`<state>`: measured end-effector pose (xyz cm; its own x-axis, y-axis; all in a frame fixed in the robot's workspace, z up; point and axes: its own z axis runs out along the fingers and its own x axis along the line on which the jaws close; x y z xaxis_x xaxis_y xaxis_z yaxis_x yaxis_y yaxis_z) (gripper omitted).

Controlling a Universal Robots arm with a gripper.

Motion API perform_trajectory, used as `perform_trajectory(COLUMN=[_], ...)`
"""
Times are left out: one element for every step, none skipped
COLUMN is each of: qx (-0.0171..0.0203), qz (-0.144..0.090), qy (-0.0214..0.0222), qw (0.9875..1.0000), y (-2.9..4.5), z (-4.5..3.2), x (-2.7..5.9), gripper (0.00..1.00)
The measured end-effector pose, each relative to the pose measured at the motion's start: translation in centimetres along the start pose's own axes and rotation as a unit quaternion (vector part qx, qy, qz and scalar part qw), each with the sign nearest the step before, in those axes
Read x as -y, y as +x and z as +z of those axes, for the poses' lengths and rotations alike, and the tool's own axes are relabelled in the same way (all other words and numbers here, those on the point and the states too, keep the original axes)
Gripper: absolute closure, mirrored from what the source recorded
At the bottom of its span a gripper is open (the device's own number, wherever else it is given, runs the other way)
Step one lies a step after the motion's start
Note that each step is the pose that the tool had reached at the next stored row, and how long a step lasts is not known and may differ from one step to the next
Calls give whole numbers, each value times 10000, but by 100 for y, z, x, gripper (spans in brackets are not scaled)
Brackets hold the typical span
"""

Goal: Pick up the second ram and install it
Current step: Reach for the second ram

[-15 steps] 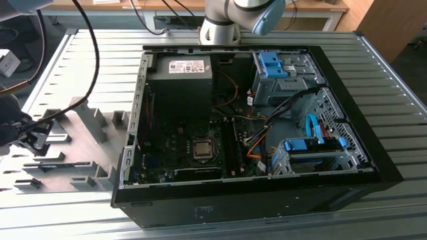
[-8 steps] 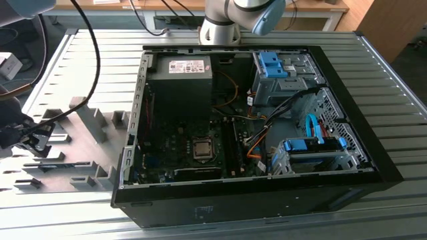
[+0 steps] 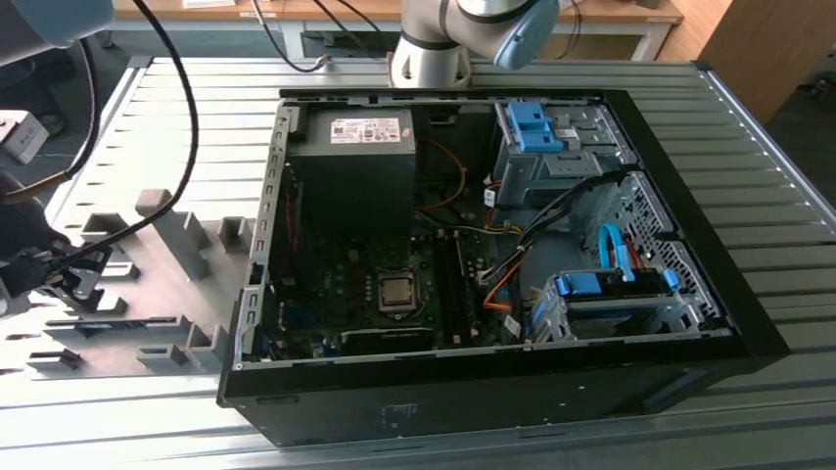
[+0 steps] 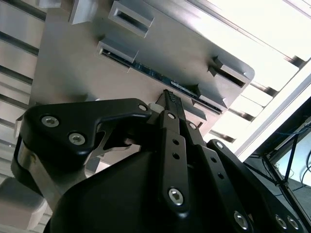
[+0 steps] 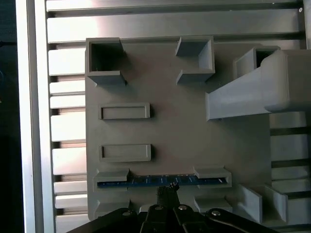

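In the exterior view, the gripper [image 3: 72, 284] hangs low over the grey holder block [image 3: 157, 294] on the slatted table [image 3: 758, 127], at the exterior view's left of the open computer case [image 3: 706, 294].

In the second wrist view, its tip [image 4: 171, 99] is above the second ram [image 4: 148, 71], which stands on edge in the holder's slotted posts [image 4: 116, 54] (these flank the stick's ends).

In the first wrist view, the tip hovers mid-length above the ram, with two low pockets [image 5: 124, 111] beyond. The gripper is shut on nothing.
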<state>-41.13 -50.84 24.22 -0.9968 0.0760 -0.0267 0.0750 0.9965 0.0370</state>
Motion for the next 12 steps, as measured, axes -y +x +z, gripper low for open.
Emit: perform_trajectory(qx=[0,0,0,0,1,1,2,5,9,14,15,14], qz=[0,0,0,0,0,0,-1,-3,-5,-5,-6,-6], qy=[1,1,1,2,3,9,31,82,136,176,187,188], qw=[10000,10000,10000,10000,10000,10000,10000,10000,9999,9998,9998,9998], y=[0,0,1,1,2,2,1,1,1,2,2,0], z=[10,22,36,52,70,85,91,93,97,106,123,140], x=[3,5,8,9,11,12,12,12,12,12,13,14], gripper=[89,89,89,89,89,89,89,89,89,89,89,89])
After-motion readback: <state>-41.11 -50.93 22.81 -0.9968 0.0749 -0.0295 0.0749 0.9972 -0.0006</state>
